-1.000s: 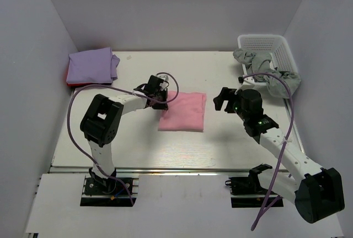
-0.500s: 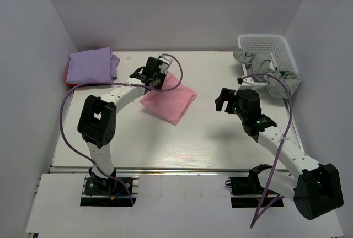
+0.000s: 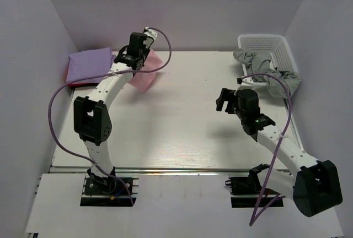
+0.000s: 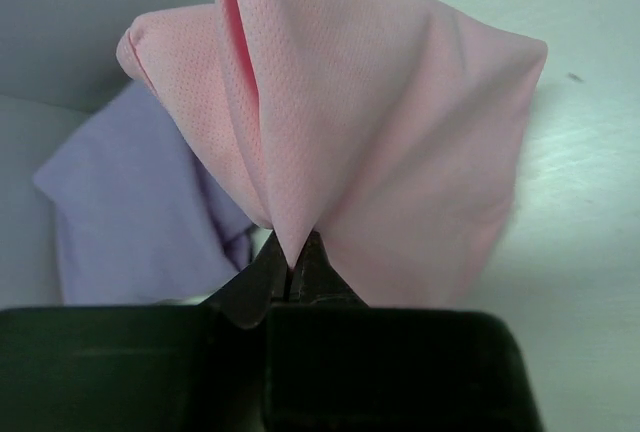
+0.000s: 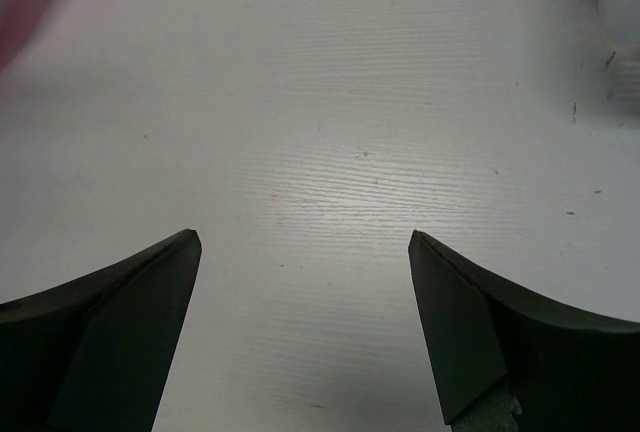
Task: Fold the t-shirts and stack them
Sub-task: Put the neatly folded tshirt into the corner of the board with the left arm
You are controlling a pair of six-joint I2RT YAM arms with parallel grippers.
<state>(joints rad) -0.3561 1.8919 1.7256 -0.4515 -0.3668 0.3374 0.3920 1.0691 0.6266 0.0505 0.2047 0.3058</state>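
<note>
- Pink t-shirt [image 4: 385,132]: a gathered fold of it is pinched between the tips of the left end effector [image 4: 291,268], whose fingers are pressed together on the cloth with no gap showing.
- From the pinch the cloth fans out in a loose cone with one deep crease at its top. It reads as folded, not spread flat.
- Top view: the left end effector [image 3: 144,56] is at the far left of the counter [image 3: 187,133], with its arm stretched well out. The pink t-shirt [image 3: 142,78] hangs under and beside it. I cannot tell whether its lower edge touches the counter.
- Just left of the pink cloth lies the lavender t-shirt [image 3: 88,64], folded, in the far left corner. In the left wrist view the lavender t-shirt [image 4: 130,222] shows directly behind the pink one.
- A thin edge of the red t-shirt [image 3: 68,80] shows under the lavender one on its left side.
- Right end effector [image 5: 305,242]: fingers spread wide, holding nothing, with bare counter below. In the top view the right end effector [image 3: 223,99] sits right of centre, well apart from the shirts.
- Far right corner: a white basket [image 3: 276,44] with grey cloth [image 3: 267,72] draped over its near rim onto the counter.
</note>
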